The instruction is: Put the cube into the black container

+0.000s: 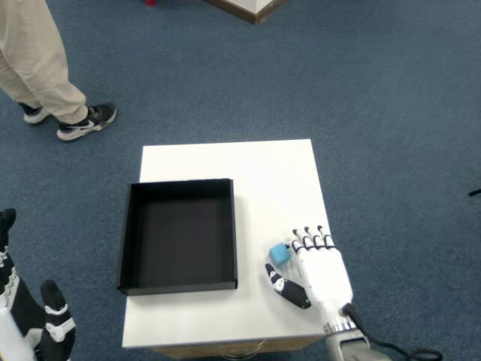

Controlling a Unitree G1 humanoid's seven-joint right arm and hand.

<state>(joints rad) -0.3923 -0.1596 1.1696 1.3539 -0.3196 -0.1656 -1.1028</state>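
A small light-blue cube [279, 254] rests on the white table [263, 180], just right of the black container [178, 235]. My right hand [316, 271] lies palm down beside it, curled fingers [310, 239] touching the cube's right side and thumb [284, 287] reaching under its near side. The cube sits between fingers and thumb, but the frame does not show whether it is pinched. The black container is a shallow square tray with nothing inside, on the table's left half.
A person's legs and sneakers [84, 120] stand on the blue carpet at the far left. My other hand [34, 320] hangs off the table at the bottom left. The table's near edge runs just below my right wrist.
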